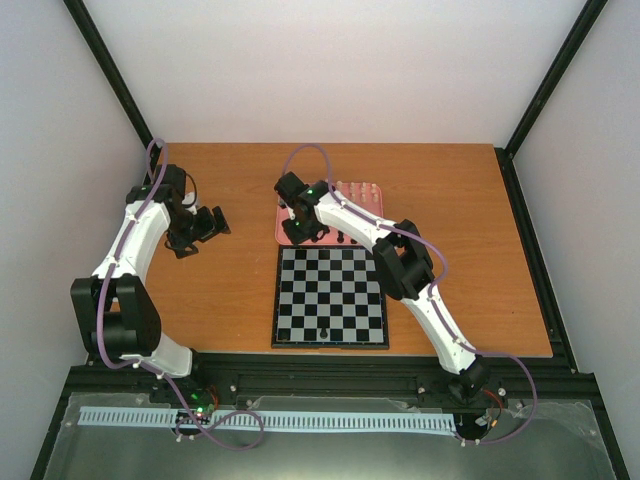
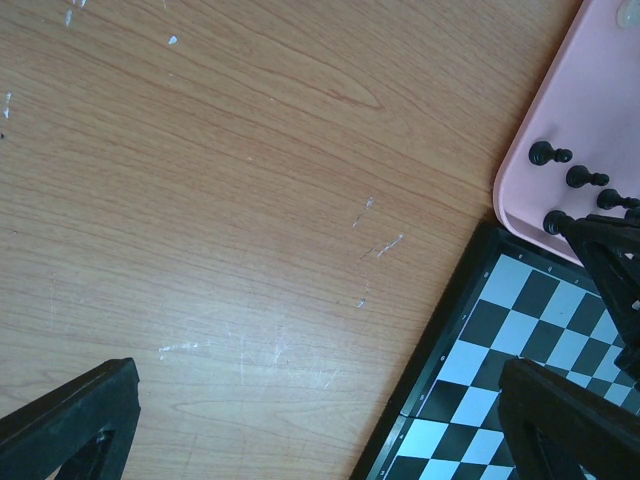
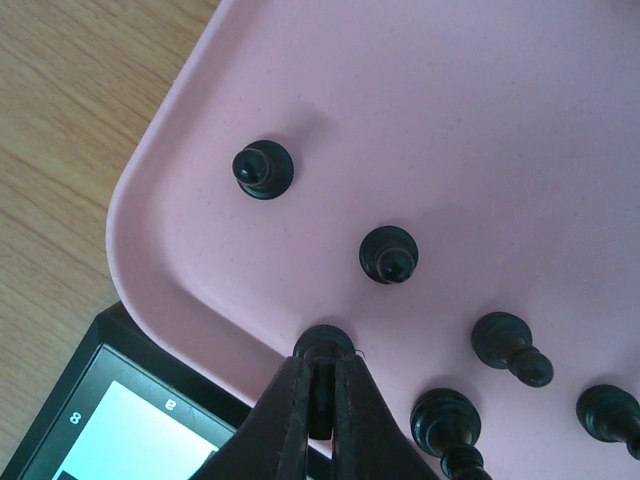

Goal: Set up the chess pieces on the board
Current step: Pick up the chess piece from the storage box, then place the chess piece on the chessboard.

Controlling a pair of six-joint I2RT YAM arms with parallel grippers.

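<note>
The board [image 1: 330, 297] lies at the table's near middle, with one black piece [image 1: 322, 331] on its near row. The pink tray [image 1: 283, 225] behind it holds several black pieces [image 3: 388, 252] and cream pieces [image 1: 360, 190]. My right gripper [image 3: 322, 365] is over the tray's near left corner [image 3: 170, 270], shut on a black piece [image 3: 322, 343] whose base still sits on the tray by its near rim. My left gripper [image 2: 320, 420] is open and empty above bare wood left of the board [image 2: 500, 340].
More black pieces [image 3: 263, 168] stand close around the held one, another [image 3: 445, 420] just to its right. In the left wrist view the tray [image 2: 580, 110], black pieces [image 2: 548, 154] and the right gripper's fingers [image 2: 610, 260] show at the right.
</note>
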